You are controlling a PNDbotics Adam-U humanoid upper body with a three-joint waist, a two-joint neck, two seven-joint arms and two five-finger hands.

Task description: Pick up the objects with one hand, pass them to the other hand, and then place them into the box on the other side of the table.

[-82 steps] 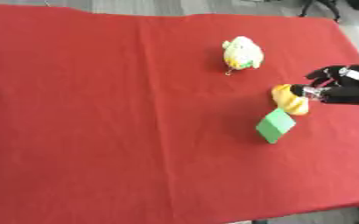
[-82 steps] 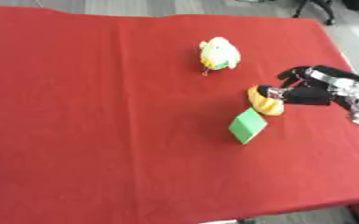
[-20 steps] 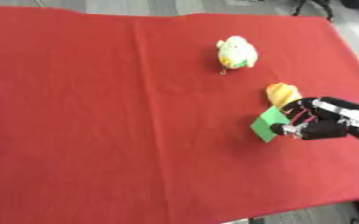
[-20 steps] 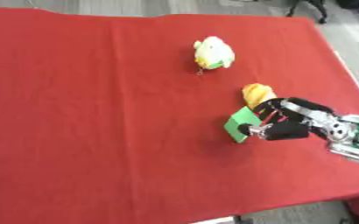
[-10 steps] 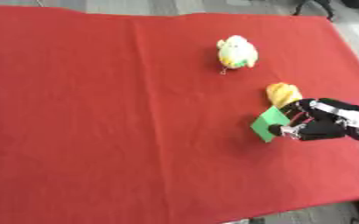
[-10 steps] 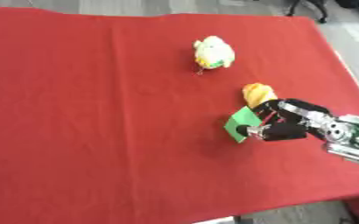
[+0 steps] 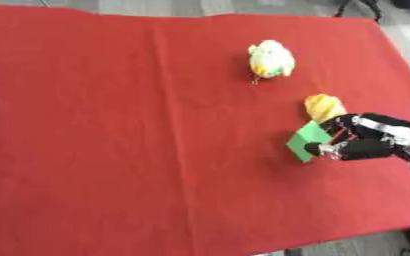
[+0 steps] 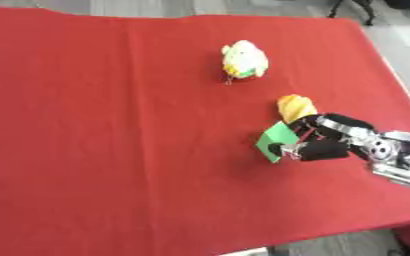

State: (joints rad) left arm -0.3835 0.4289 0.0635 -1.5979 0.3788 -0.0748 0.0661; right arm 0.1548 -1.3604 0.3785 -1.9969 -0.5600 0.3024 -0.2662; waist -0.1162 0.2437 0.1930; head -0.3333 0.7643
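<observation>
A red cloth covers the bench, whose grey edge shows along the right side. The right robot hand reaches in from the right edge, black with a silver wrist part behind it, and its curled fingers and thumb close on the right edge of a green block, which looks tilted, its lower left corner towards the cloth and its right side hidden by the robot hand; whether the block is lifted clear of the cloth cannot be told. Just beyond the block and the robot hand, touching or nearly touching them, lies a yellow-orange object of rounded shape, resting on the cloth. Farther up the bench and a little to the left, well apart from these, sits a rounded pale yellow and white object with a touch of green; its exact nature cannot be made out. The wide left part of the cloth shows a faint lengthwise crease running from the far edge towards the near one. The left robot hand appears in neither view, and no box is seen in either view.
</observation>
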